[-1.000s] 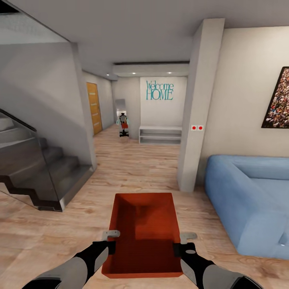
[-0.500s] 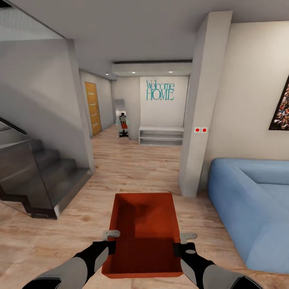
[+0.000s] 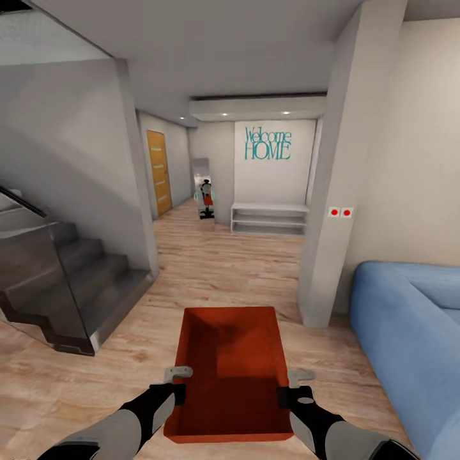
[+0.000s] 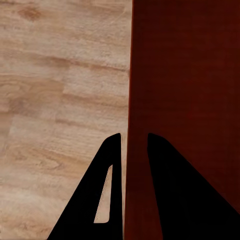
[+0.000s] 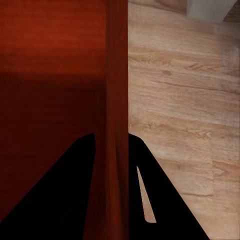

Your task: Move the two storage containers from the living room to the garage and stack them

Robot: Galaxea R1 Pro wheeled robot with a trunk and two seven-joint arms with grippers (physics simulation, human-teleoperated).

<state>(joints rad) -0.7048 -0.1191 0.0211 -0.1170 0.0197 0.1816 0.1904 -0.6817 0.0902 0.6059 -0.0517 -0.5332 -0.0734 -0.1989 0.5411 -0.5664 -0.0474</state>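
Orange-red container: one storage container (image 3: 230, 374) is seen in the head view, held out in front of the robot, open side up, above the light wood-plank flooring (image 3: 217, 268); its inside is bare.
Left gripper: the left gripper (image 3: 176, 382) is clamped on the container's left wall; in the left wrist view the wall (image 4: 131, 100) is pinched between the two dark fingers (image 4: 107, 185), one outside and one inside the tub.
Right gripper: the right gripper (image 3: 291, 386) is clamped on the container's right wall; in the right wrist view the wall (image 5: 117, 75) is gripped between both fingers (image 5: 145, 180) in the same way.
Writing: "Welcome HOME" (image 3: 268, 144) is read in teal letters on the white far wall, in two lines; no other writing can be read.
Shelf: one low white shelf unit (image 3: 269, 219) is set under the lettering.
Red dots: two small red dots (image 3: 340, 211) are shown side by side on a white plate on the pillar (image 3: 342, 166).
Sofa: one blue sofa (image 3: 409, 332) is placed at the right, beside the pillar.
Stairs: one dark grey staircase (image 3: 64, 281) is seen at the left, five steps countable.
Door: one yellow-orange door (image 3: 159, 172) is set in the left wall of the hallway.
Far figure: one small dark and red shape (image 3: 206, 199) is seen at the hallway's end; what it is cannot be told.
Ceiling lights: two small spots (image 3: 223, 114) are lit in the lowered ceiling.
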